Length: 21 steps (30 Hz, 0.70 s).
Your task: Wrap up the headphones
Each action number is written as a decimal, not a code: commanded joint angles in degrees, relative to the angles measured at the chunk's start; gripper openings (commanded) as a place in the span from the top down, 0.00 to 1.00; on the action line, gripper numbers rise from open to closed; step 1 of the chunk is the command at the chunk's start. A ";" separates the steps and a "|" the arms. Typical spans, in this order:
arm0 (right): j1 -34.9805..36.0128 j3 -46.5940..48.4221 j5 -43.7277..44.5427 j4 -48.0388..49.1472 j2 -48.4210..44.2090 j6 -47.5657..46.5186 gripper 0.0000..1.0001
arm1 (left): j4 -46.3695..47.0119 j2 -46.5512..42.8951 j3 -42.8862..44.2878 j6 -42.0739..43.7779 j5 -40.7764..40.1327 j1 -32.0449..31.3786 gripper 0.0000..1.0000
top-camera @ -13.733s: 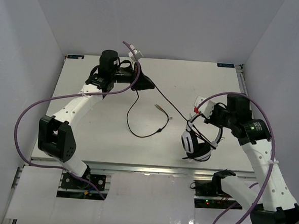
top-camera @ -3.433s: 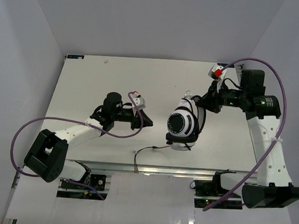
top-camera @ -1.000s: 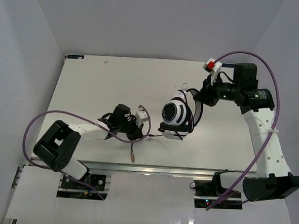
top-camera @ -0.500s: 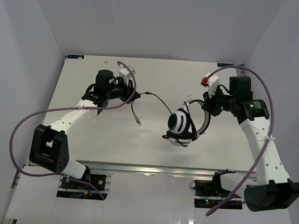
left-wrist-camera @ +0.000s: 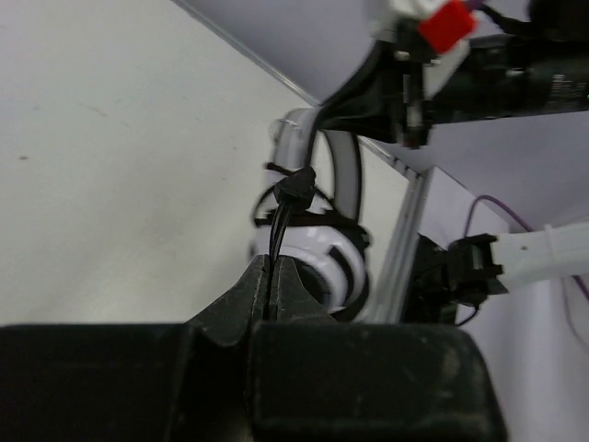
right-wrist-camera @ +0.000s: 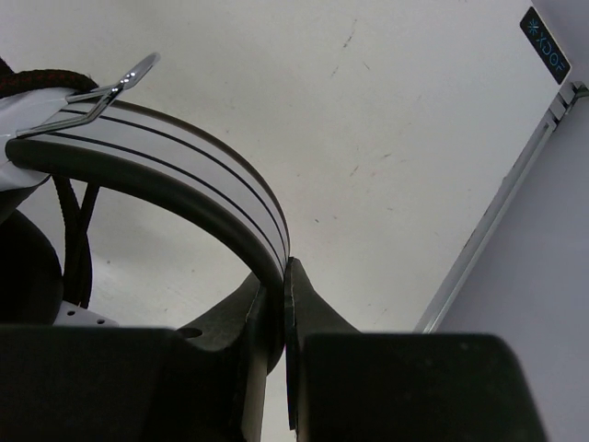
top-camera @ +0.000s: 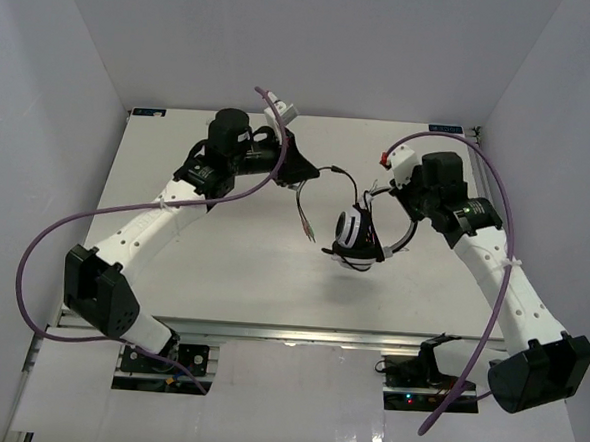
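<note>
Half a second on, the left gripper (top-camera: 300, 171) has swung right toward the table's middle, and the headphones (top-camera: 352, 235) have risen slightly toward the far edge. The white table (top-camera: 192, 265) fills the top view. Across it the left arm (top-camera: 145, 217) reaches from the near left corner up to the far centre, while the right arm (top-camera: 502, 284) bends in from the right. The headphones hang right of centre, just off the tabletop with their shadow beneath them, between the two grippers. The right gripper (right-wrist-camera: 279, 272) is clamped on the striped headband (right-wrist-camera: 184, 175), and the white-and-black earcup (left-wrist-camera: 317, 267) dangles below it. The left gripper's jaws are pinched tight on the thin black cable (left-wrist-camera: 281, 221). From them it runs a short way to a dark joint in the air, then on to the headphones. In the top view, the cable's loose end (top-camera: 305, 222) trails down from the left gripper toward the table.
</note>
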 commanded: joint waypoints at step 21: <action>-2.64 6.73 0.23 14.77 9.05 34.28 0.92 | 15.92 -2.68 -22.41 -15.52 -14.51 -24.19 1.00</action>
